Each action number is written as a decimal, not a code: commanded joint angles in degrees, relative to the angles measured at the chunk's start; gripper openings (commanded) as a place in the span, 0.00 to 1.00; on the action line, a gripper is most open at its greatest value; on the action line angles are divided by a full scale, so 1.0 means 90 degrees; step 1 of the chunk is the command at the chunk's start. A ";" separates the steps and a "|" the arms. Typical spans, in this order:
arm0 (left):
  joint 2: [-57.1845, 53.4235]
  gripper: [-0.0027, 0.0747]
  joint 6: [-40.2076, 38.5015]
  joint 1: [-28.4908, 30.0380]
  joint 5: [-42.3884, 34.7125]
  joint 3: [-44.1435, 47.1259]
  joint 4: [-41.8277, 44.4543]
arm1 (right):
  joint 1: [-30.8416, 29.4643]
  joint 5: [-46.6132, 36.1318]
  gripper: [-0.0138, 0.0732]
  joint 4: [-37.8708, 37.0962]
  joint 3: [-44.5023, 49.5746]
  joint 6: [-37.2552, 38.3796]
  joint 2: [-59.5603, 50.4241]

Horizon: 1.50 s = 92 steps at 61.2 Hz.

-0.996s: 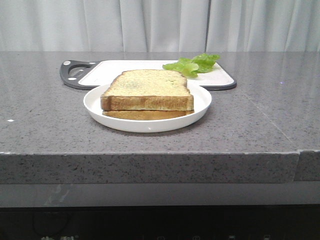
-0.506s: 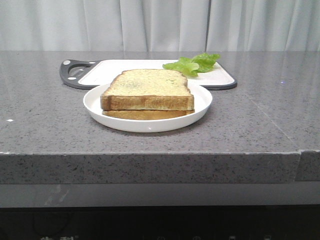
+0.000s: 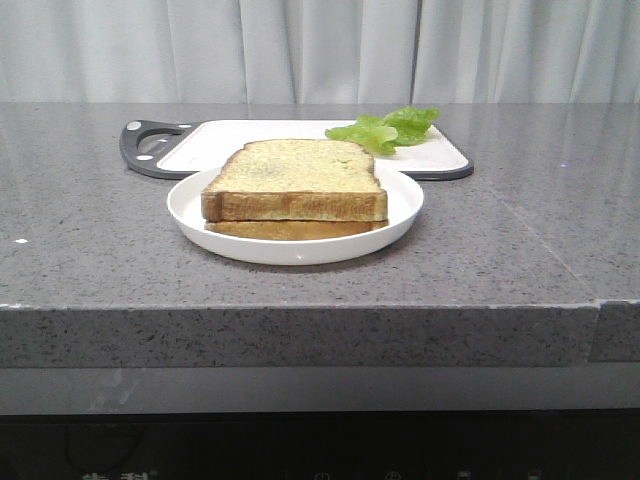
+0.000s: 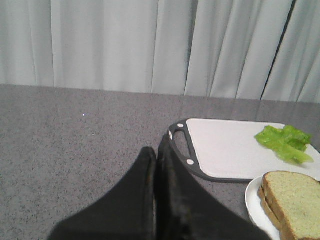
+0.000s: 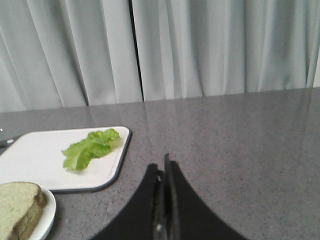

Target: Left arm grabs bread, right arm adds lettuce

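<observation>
Nearest the robot, both arms sat high and back from the food, neither showing in the front view. Left end effector (image 4: 156, 157) had its fingers pressed together, nothing held; right end effector (image 5: 162, 172) likewise closed w/ only a sliver of gap, empty.

Next out: white plate (image 3: 190, 215) near the worktop (image 3: 500, 260) front edge, carrying two stacked toast slices. Top one was the bread (image 3: 297, 178), pale speckled face up, brown crust toward the camera, lying flat and square on the lower slice (image 3: 290, 229). From the left wrist view the bread (image 4: 295, 205) lay ahead and off to the robot's right of the left fingers, well apart. Left arm looked the nearer one to it, so that grab would prob. need a forward reach slanting inward, fingers opened first.

Farther back: white cutting board (image 3: 250, 135) w/ dark rim and handle, behind the plate. The lettuce (image 3: 388, 128) lay on its far right part, long axis running roughly left-right w/ a slight diagonal. In the right wrist view the lettuce (image 5: 90, 147) sat ahead and to the robot's left of the right fingers, well apart; right arm seemed nearer it.

Grey curtain (image 3: 320, 50) closed off the back.
</observation>
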 commanded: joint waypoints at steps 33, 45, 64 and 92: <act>0.1840 0.01 0.0038 0.0008 -0.0255 -0.0328 -0.0051 | -0.0042 -0.0022 0.03 -0.0299 -0.0415 -0.0001 0.2269; 0.2218 0.32 0.0038 0.0008 -0.0362 -0.0328 -0.0076 | -0.0042 0.0022 0.35 -0.0299 -0.0415 -0.0001 0.2641; 0.3374 0.57 0.0346 -0.0637 0.0384 -0.1152 -0.1130 | -0.0042 -0.0061 0.59 -0.0254 -0.0415 -0.0001 0.2792; 0.6137 0.57 0.0346 -0.2073 0.1391 -0.2925 -0.2072 | -0.0042 -0.0068 0.59 -0.0254 -0.0415 -0.0001 0.2792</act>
